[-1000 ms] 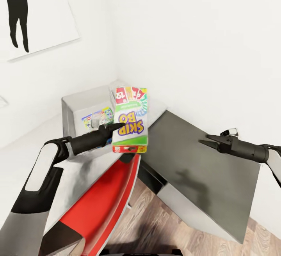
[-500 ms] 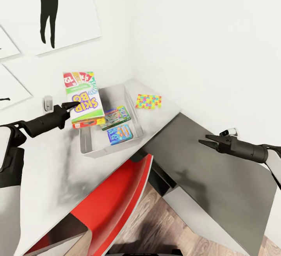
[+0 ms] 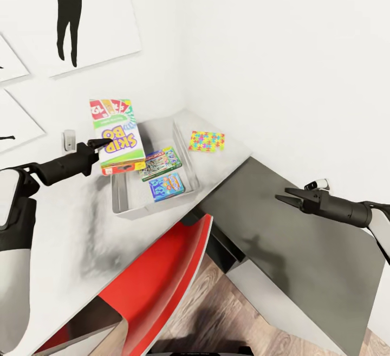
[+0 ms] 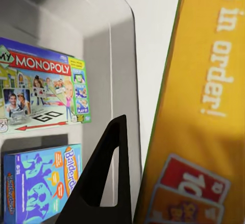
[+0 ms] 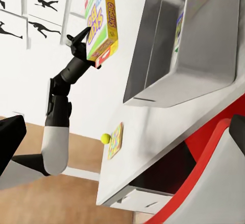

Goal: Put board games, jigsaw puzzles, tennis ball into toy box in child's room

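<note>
The left gripper (image 3: 103,143) is clamping the glossy white-green SKIP-BO box (image 3: 116,136) and holding it tilted in the air over the left end of the shallow grey toy box (image 3: 187,150), where 2 flat printed boxes, Monopoly (image 3: 158,163) and a blue one (image 3: 167,185), are lying. Just beside the bin, 1 multicoloured jigsaw puzzle (image 3: 206,141) is lying on the smooth pale table (image 3: 81,226), a red chair (image 3: 154,277) standing against its edge. The right gripper (image 3: 283,195) is hovering over the dark cabinet (image 3: 287,247), its tapered fingers wide apart, holding nothing.

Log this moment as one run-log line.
left gripper: shut on SKIP-BO box, above toy box edge | right gripper: empty | in toy box: Monopoly box, blue game box | on table: jigsaw puzzle
</note>
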Robot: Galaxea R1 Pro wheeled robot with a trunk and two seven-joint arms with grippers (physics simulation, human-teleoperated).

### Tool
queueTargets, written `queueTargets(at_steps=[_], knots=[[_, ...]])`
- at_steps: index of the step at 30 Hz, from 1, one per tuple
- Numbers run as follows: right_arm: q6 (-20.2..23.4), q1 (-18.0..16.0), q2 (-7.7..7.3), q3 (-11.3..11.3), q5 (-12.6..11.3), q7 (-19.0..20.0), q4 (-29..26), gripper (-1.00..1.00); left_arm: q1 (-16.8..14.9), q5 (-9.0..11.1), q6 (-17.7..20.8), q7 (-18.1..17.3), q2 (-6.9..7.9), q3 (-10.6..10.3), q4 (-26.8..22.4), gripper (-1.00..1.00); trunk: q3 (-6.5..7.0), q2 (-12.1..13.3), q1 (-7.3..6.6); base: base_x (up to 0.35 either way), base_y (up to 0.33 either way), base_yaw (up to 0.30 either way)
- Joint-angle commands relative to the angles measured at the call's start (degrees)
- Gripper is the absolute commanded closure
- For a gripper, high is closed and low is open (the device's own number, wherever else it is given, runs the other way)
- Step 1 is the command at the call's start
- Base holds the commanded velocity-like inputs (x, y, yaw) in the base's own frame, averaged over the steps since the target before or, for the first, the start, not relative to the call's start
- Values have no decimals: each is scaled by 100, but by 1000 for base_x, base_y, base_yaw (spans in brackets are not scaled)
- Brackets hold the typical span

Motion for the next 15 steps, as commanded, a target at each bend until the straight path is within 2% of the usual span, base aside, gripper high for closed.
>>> queueTargets(at_steps=[1, 6, 15], knots=[[17, -5, -3, 2, 3, 18, 1, -100, -5, 62, 18, 59, 0, 5, -3, 100, -8, -10, 3, 0, 0, 5], [17, 9, -2, 2, 3, 18, 1, -100, -16, 58, 4, 62, -1, -32, 11, 100, -8, -10, 3, 0, -28, 3], [17, 17, -2, 2, 3, 18, -1, -100, -22, -28, -6, 63, -5, -169, 7, 100, -8, -10, 3, 0, -141, 1]])
